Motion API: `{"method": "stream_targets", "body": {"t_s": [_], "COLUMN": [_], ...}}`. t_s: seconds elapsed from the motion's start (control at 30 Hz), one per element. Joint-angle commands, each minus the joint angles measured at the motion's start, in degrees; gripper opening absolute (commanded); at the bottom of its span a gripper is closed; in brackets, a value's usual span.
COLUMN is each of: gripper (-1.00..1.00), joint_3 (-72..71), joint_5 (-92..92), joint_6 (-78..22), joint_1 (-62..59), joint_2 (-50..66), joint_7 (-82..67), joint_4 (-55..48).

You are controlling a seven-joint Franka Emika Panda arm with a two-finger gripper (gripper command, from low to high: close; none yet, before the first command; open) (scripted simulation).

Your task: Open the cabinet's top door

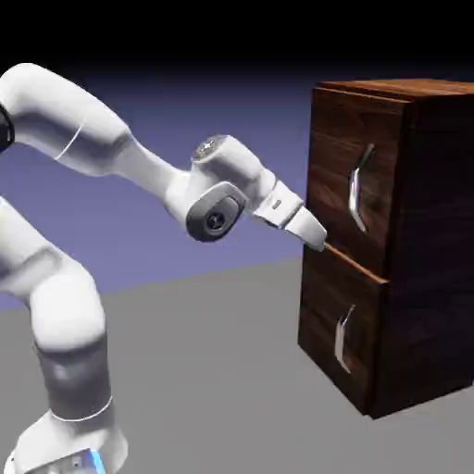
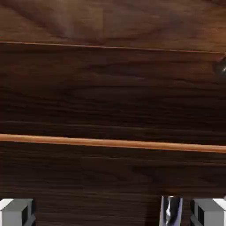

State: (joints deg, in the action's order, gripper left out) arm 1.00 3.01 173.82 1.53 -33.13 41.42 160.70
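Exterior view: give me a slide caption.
White robot arm reaching toward a dark wood cabinet, its top door closed.

A grey floor [image 1: 213,370] lies before a blue-violet backdrop [image 1: 259,139].

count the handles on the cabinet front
2 handles show on the cabinet: a long upper handle on the top door, and a smaller lower handle on the panel beneath. Any on the cabinet's unseen sides would be hidden.
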Motion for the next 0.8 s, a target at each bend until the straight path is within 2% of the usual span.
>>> {"method": "stream_targets", "body": {"t_s": [0.0,0.77], "gripper": [0.0,0.0], "joint_3": [0.83,19.92], "joint_5": [2.5,59.81], "joint_6": [-0.16,-3.74], "joint_1": [0.7,16.78], "joint_2": [-0.39,-9.31], "joint_7": [-0.86,-20.66], "joint_4": [-0.25,-6.02]}}
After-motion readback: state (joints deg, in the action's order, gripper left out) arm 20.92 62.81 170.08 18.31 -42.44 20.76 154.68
